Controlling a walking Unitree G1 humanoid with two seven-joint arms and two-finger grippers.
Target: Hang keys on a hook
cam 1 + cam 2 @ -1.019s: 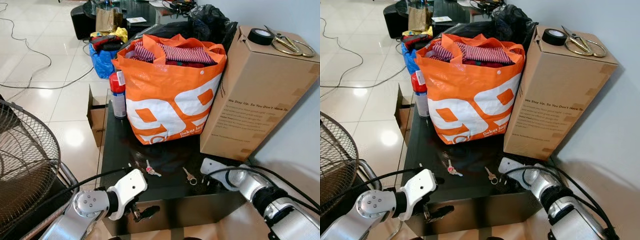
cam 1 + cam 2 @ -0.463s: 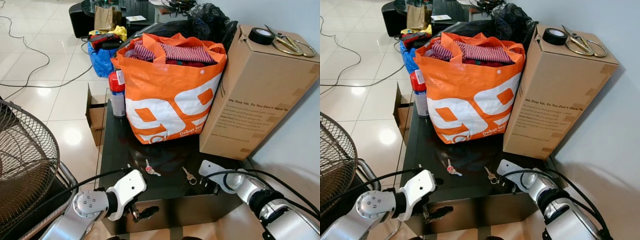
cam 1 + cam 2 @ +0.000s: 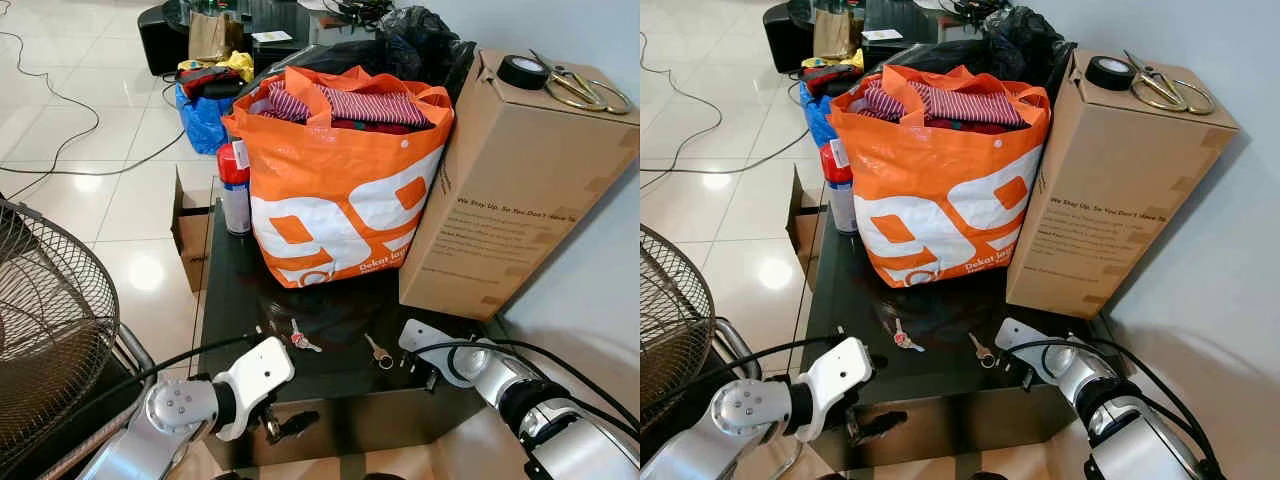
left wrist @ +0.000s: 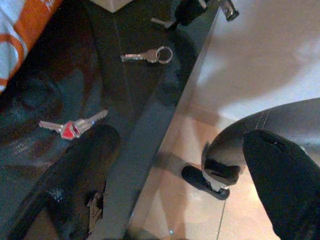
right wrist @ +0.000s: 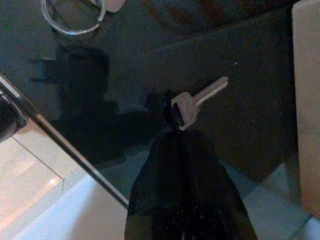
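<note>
We look down on a low black table [image 3: 240, 300] with a glossy top; at its back stands an orange shopping bag [image 3: 340, 200] stuffed with striped clothes, a red-capped spray can [image 3: 235, 190] just to its left, and a tall cardboard box [image 3: 510, 190] to its right, touching the bag; on top of the box lie a roll of black tape [image 3: 522, 72] and a pair of scissors [image 3: 575, 88]; near the front edge of the table lie two sets of keys, a red-tagged key [image 3: 301, 338] to the left and a silver key on a ring [image 3: 379, 352] a little to the right, the two apart from each other; our right gripper [image 3: 418, 368] sits low on the table's front right corner, just beside the ringed key, and in the right wrist view its fingers [image 5: 185, 165] are pressed together with a third small silver key [image 5: 197, 102] pinched at their tips by its head, the blade pointing away over the dark surface, the ring [image 5: 73, 17] of the other key nearby; our left gripper [image 3: 285, 428] hovers above the front edge of the table, and in the left wrist view its fingers [image 4: 75, 180] stand apart with nothing between them, the red-tagged key [image 4: 72, 127] lying on the tabletop beyond; a wire fan guard [image 3: 50, 330] stands on the tiled floor [image 3: 120, 200] to the left
</note>
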